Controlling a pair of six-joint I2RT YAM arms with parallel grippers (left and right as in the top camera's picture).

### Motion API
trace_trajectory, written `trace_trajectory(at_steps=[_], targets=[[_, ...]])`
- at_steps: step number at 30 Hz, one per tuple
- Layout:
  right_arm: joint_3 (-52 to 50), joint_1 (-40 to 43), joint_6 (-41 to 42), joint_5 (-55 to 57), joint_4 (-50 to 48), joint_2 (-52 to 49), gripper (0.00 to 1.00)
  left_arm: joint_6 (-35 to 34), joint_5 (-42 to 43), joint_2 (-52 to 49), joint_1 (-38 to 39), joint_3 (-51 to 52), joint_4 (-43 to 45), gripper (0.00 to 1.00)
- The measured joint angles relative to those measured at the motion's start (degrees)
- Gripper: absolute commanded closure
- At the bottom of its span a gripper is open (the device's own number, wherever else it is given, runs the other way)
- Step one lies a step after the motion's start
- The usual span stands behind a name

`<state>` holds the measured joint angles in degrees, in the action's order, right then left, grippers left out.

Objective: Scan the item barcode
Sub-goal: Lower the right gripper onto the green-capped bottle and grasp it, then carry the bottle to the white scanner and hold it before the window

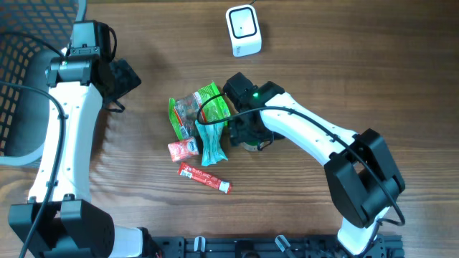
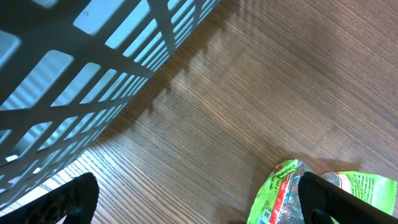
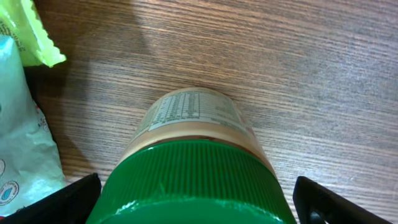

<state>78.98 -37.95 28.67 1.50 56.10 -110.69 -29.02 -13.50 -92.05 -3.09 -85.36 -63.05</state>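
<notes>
My right gripper (image 3: 196,198) stands wide astride the green-lidded jar (image 3: 193,168), low centre of the wrist view. I'd close squarely below the lid, then turn its label toward the scanner (image 1: 243,30) at top centre overhead. Left gripper (image 2: 199,202) gapes, idle. No barcode visible; my arm mostly hides the jar overhead

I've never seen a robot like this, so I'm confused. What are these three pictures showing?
These are two robot arms at a wooden table. One picture looks down from above; the other two come from cameras on each wrist. On the table lie snack packets, a red stick packet, a white scanner and, on the left, a grey basket. The left gripper is open, holding nothing. The right gripper is open around a green-lidded jar standing on the table.
</notes>
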Motion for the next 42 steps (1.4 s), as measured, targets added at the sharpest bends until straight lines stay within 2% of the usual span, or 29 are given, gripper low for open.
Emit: trace_trajectory(at_steps=[2,4,7,14,18,20,22,25,29,31,33,42], targets=[[0.0,0.0,1.6,-0.2,0.2,0.0,0.03,0.0,0.0,0.0,0.0,0.0,0.0,0.00],[-0.1,0.0,3.3,-0.4,0.4,0.0,0.11,0.0,0.0,0.0,0.0,0.0,0.0,0.00],[-2.6,0.0,4.7,-0.4,-2.8,0.0,0.17,0.0,0.0,0.0,0.0,0.0,0.0,0.00],[-3.7,0.0,4.9,-0.4,-6.4,0.0,0.17,0.0,0.0,0.0,0.0,0.0,0.0,0.00],[-3.7,0.0,4.7,-0.4,-6.0,0.0,0.33,0.0,0.0,0.0,0.0,0.0,0.0,0.00],[-3.7,0.0,4.7,-0.3,-6.0,0.0,0.33,0.0,0.0,0.0,0.0,0.0,0.0,0.00],[-3.7,0.0,4.5,-0.3,-5.9,0.0,0.39,0.0,0.0,0.0,0.0,0.0,0.0,0.00],[-3.3,0.2,3.1,-0.6,-3.9,0.0,0.41,0.0,0.0,0.0,0.0,0.0,0.0,0.00],[-0.9,6.3,2.1,-7.5,2.2,4.6,0.60,0.0,0.0,0.0,0.0,0.0,0.0,0.00],[0.0,10.6,2.0,-11.0,5.5,9.8,0.82,0.0,0.0,0.0,0.0,0.0,0.0,0.00],[0.4,14.9,1.9,-14.2,7.8,13.0,0.96,0.0,0.0,0.0,0.0,0.0,0.0,0.00],[0.1,17.1,1.6,-23.8,7.0,13.2,0.96,0.0,0.0,0.0,0.0,0.0,0.0,0.00]])
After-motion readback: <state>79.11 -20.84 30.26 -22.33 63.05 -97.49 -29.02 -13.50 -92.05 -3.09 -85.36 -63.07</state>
